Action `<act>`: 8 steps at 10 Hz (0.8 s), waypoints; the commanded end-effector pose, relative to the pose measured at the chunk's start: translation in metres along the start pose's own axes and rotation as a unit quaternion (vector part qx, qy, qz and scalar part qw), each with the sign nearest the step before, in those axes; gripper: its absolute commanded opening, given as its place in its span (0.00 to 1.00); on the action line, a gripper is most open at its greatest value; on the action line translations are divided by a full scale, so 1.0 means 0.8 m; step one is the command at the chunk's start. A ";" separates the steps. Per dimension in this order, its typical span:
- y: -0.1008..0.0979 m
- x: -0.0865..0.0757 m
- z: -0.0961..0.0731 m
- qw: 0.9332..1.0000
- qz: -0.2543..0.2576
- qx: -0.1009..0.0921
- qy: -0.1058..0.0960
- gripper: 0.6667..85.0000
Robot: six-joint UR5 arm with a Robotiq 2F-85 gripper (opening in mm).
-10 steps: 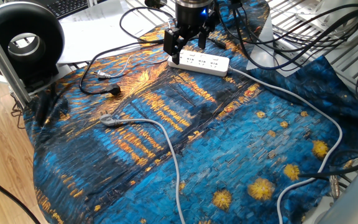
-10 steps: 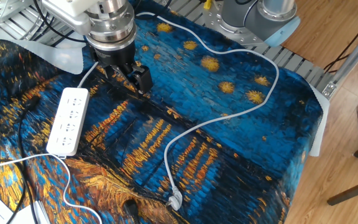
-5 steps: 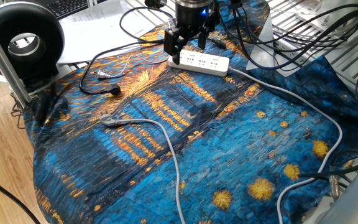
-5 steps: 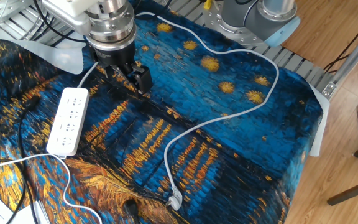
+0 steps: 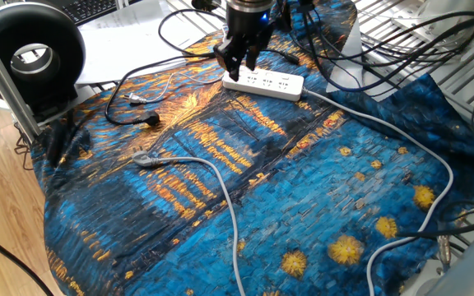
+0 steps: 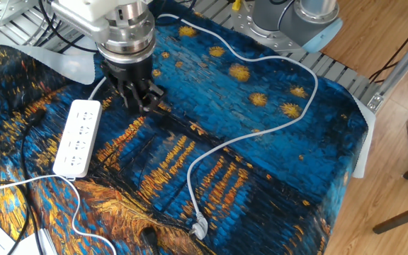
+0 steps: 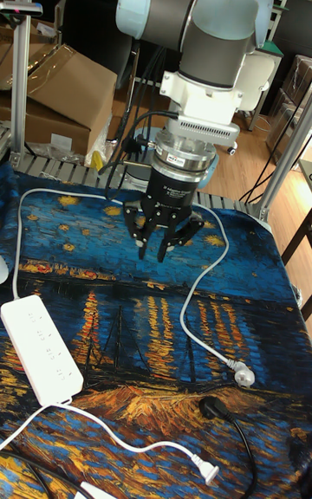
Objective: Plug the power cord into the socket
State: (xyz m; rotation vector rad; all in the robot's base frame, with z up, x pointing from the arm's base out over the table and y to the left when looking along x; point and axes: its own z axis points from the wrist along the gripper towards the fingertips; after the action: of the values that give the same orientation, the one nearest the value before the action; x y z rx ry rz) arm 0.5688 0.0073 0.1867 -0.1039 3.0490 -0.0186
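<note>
Since a second ago the gripper [image 5: 239, 59] draws its fingers closer together and I lose the broad side view of its fingers; it sits a touch further left, over the near-left end of the socket [image 5: 264, 82]. In this fixed view I see the power cord [image 5: 151, 117] well away to the left, its black plug [image 5: 151, 120] lying on the painted cloth [image 5: 303, 189], and a grey-white cable [image 5: 212, 177] curling across the middle.

Over to the other fixed view: the gripper [image 6: 142, 101] hangs just right of the socket [image 6: 78, 136], apart from it. Fingers read as parted, nothing between them. The grey-white cable's silvery tip [image 6: 199, 228] lies near the bottom edge, the black plug [image 6: 148, 234] just left of it.

Tall fixed view now: gripper [image 7: 163, 249] partly closed and empty above the cloth [image 7: 156, 326], several dark fingers showing. The socket [image 7: 41, 349] lies at lower left, angled. The plug [image 7: 217, 409] rests on the cloth below the gripper, well apart from both gripper and socket, unplugged
</note>
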 end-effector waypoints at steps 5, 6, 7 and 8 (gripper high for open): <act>0.039 0.001 0.028 1.000 -0.018 -0.015 -0.004 0.01; 0.041 0.003 0.031 1.000 -0.018 -0.009 -0.004 0.01; 0.037 0.006 0.033 1.000 -0.023 0.000 -0.001 0.01; 0.032 0.012 0.033 0.999 -0.030 0.007 0.009 0.01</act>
State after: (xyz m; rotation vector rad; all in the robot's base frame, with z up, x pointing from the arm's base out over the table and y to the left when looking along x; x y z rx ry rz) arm 0.5657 0.0293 0.1644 -0.1668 3.0475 -0.0246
